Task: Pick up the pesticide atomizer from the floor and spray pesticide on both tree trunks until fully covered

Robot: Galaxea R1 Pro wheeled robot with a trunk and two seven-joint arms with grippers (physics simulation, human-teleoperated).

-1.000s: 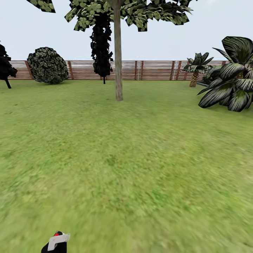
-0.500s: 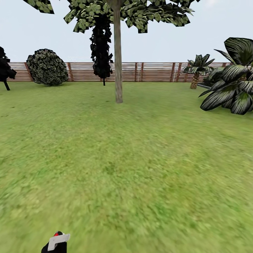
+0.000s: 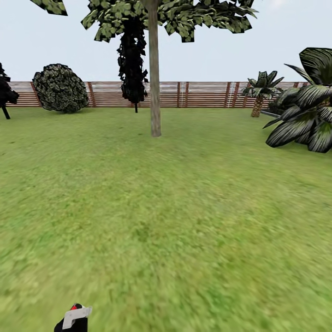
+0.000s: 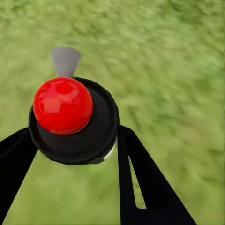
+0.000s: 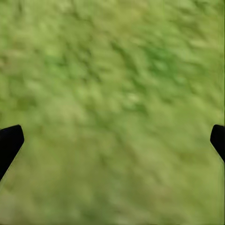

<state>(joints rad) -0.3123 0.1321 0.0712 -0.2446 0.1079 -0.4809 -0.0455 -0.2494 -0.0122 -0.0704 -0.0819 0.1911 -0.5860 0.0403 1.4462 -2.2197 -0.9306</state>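
You are on the way to the first tree: the sprayer [image 4: 74,119] is already in your left gripper [image 4: 75,154], whose two black fingers [image 4: 140,183] are closed against the sides of its round black body, with the red knob on top and the grey nozzle pointing forward over the grass. In the head view its top [image 3: 75,316] shows at the bottom edge, low on the left side. Your right gripper [image 5: 112,140] is wide open and holds nothing; only its two fingertips appear at the edges over the lawn [image 5: 112,84].

The tree trunk [image 3: 154,83] stands straight ahead, well apart from you, in front of the wooden fence [image 3: 203,93]. The spraying step is not yet begun, I judge. The next move calls for driving closer across the grass, then raising the left arm so the nozzle faces the trunk. From this distance I cannot say if any part of the bark is already wet.
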